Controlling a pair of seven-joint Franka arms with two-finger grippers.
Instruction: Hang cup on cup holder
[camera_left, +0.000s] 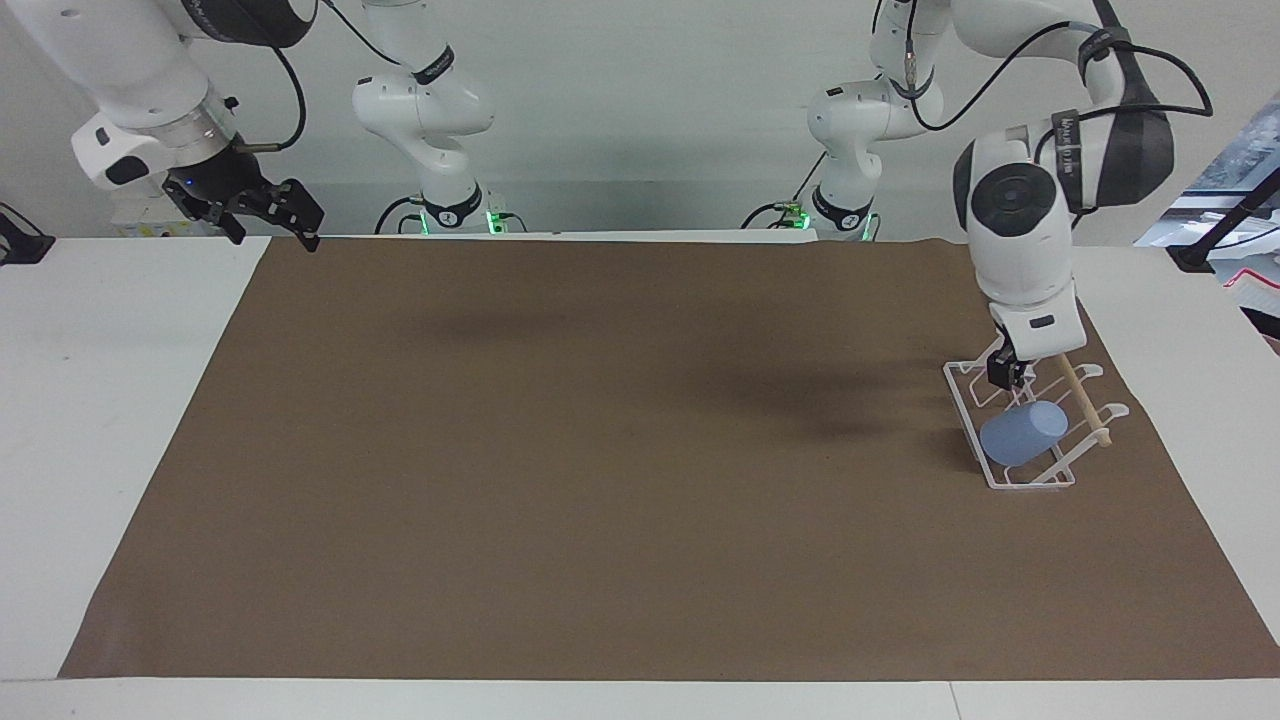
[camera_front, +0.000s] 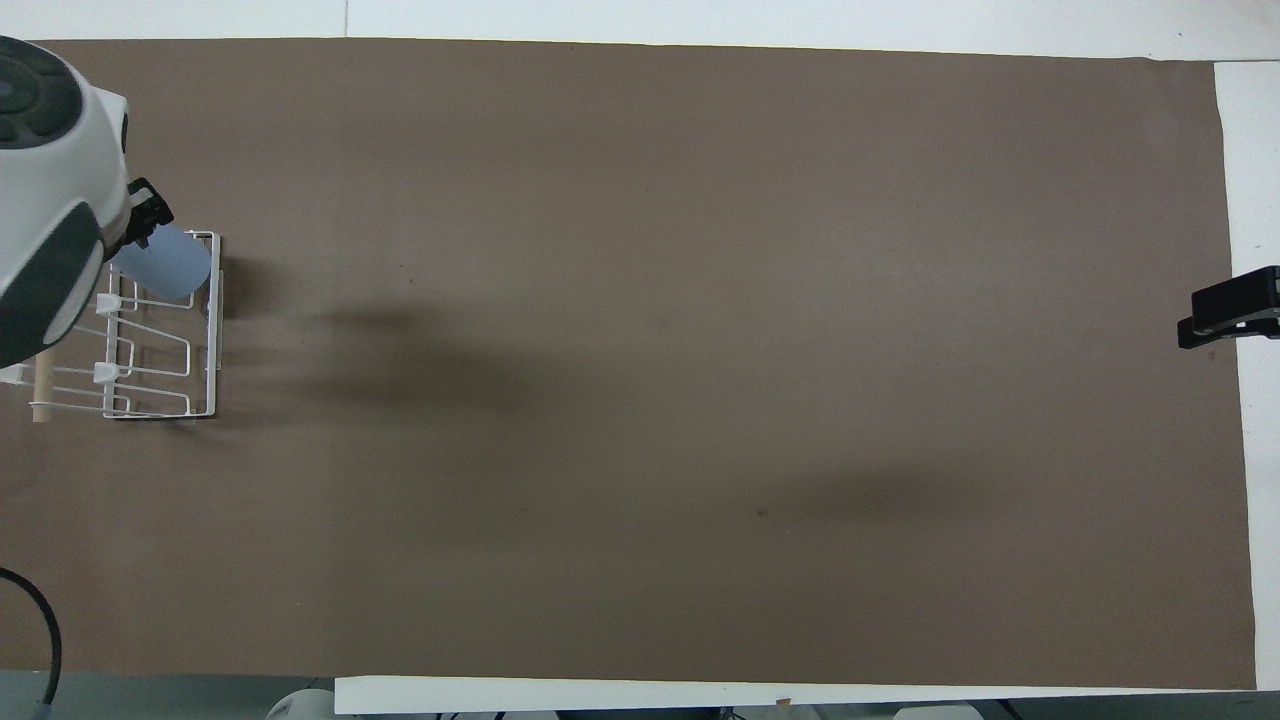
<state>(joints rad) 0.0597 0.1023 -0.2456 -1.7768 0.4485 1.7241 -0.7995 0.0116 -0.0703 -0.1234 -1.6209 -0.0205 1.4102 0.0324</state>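
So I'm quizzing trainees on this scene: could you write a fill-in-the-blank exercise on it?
1. The small light-blue plastic cup rests tilted on the ____ wire cup holder.
2. The left claw is over the cup holder, holding ____.
3. The cup holder stands on a large ____ mat.
4. The right claw waits over that mat's ____.

Missing: white; nothing; brown; edge
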